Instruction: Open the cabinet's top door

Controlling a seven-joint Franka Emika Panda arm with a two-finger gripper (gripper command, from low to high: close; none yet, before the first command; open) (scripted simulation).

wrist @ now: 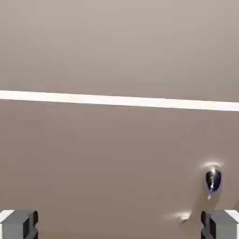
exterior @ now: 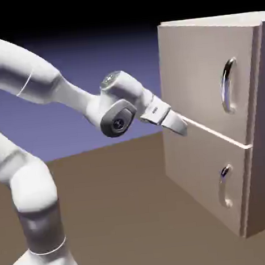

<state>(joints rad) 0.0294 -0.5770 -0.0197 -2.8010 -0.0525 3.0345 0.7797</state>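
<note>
The beige cabinet stands at the exterior view's right with both front panels shut flush. The top door carries a long curved silver handle; the lower panel has a shorter handle. My gripper hovers in front of the cabinet's left edge, level with the pale seam between the panels and well left of both handles. In the hand view my gripper is open and empty, and its grey fingertips frame flat beige panel crossed by the seam. A silver handle shows foreshortened; which panel's, I cannot tell.
The brown table top stretches between the robot's base and the cabinet. The white arm arches in from the exterior view's left.
</note>
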